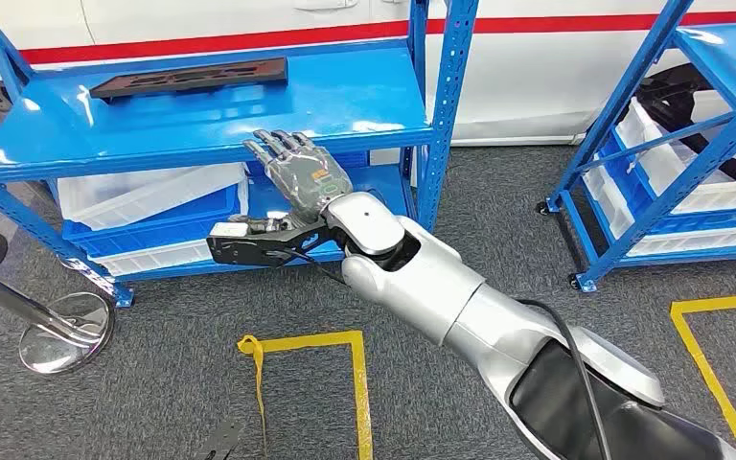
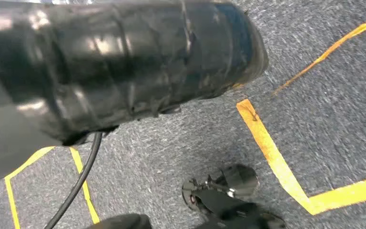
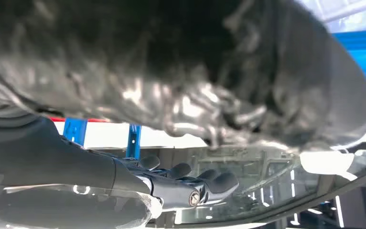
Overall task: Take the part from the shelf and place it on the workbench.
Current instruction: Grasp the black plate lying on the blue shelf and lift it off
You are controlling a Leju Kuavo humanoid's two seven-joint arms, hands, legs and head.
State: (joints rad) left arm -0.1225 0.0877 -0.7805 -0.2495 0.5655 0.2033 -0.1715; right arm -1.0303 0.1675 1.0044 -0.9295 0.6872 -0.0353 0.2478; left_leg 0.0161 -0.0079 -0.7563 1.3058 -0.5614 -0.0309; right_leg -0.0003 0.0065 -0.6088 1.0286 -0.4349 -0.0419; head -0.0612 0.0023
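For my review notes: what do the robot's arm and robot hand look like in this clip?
In the head view the right arm has glossy silver shells, a rounded wrist joint and a dark section near the body. A black cable runs along it. The right robot hand is grey with darker fingers, and a black bracket sits at its wrist.

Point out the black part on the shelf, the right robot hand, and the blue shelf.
black part (image 1: pixel 190 77), head view, middle of its flat top.
right robot hand (image 1: pixel 299 168), head view, back of hand.
blue shelf (image 1: pixel 364 101), head view, bare top board.

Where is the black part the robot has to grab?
In the head view, the black part lies flat on the blue shelf, toward its back left, beyond the right hand.
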